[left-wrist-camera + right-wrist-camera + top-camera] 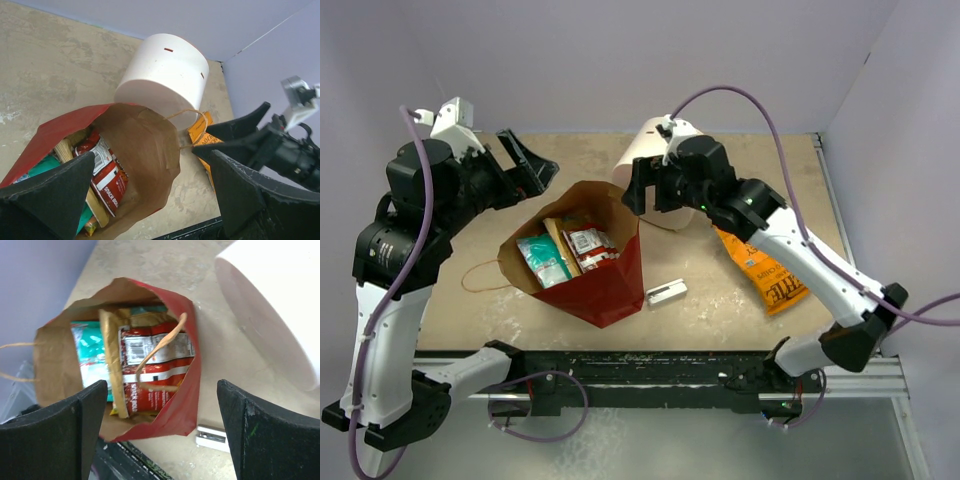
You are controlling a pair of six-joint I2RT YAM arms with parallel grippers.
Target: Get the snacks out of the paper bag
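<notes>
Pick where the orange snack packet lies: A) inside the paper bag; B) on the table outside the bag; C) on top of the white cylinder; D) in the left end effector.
B: the orange packet lies flat on the table, right of the paper bag and clear of its mouth.

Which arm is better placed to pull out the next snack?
Right, likely. The open right hand hangs over the mouth of the paper bag, the red packet framed between its fingers. The left hand, also open, sits outside the bag's rim.
</notes>
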